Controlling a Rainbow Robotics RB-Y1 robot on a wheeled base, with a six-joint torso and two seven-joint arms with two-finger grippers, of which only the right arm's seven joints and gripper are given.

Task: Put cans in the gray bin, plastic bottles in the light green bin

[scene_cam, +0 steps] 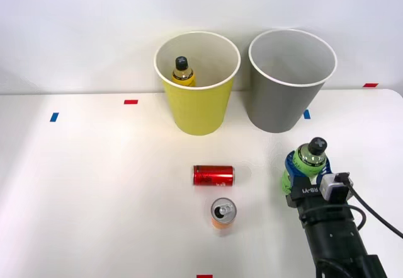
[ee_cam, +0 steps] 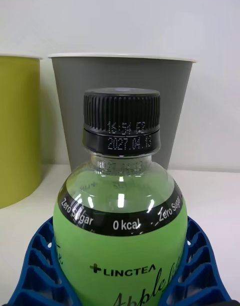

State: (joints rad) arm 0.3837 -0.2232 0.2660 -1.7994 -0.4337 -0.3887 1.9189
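My right gripper (scene_cam: 301,168) is shut on the bright green plastic bottle (scene_cam: 308,157), which stands upright with its black cap on, in front of the gray bin (scene_cam: 277,111). In the right wrist view the blue ribbed fingers (ee_cam: 35,271) hug both sides of the green bottle (ee_cam: 120,251), with the gray bin (ee_cam: 65,110) straight behind it and the light green bin (ee_cam: 17,130) beside that. A yellow-amber bottle (scene_cam: 183,71) stands inside the light green bin (scene_cam: 198,113). The red can (scene_cam: 213,175) lies on its side mid-table. The orange can (scene_cam: 223,215) stands upright just in front of it.
Both bins stand side by side at the back of the white table, near a white wall. Small tape marks dot the table: blue (scene_cam: 53,117), red (scene_cam: 130,101), red (scene_cam: 370,85). A black cable (scene_cam: 378,215) trails from my wrist.
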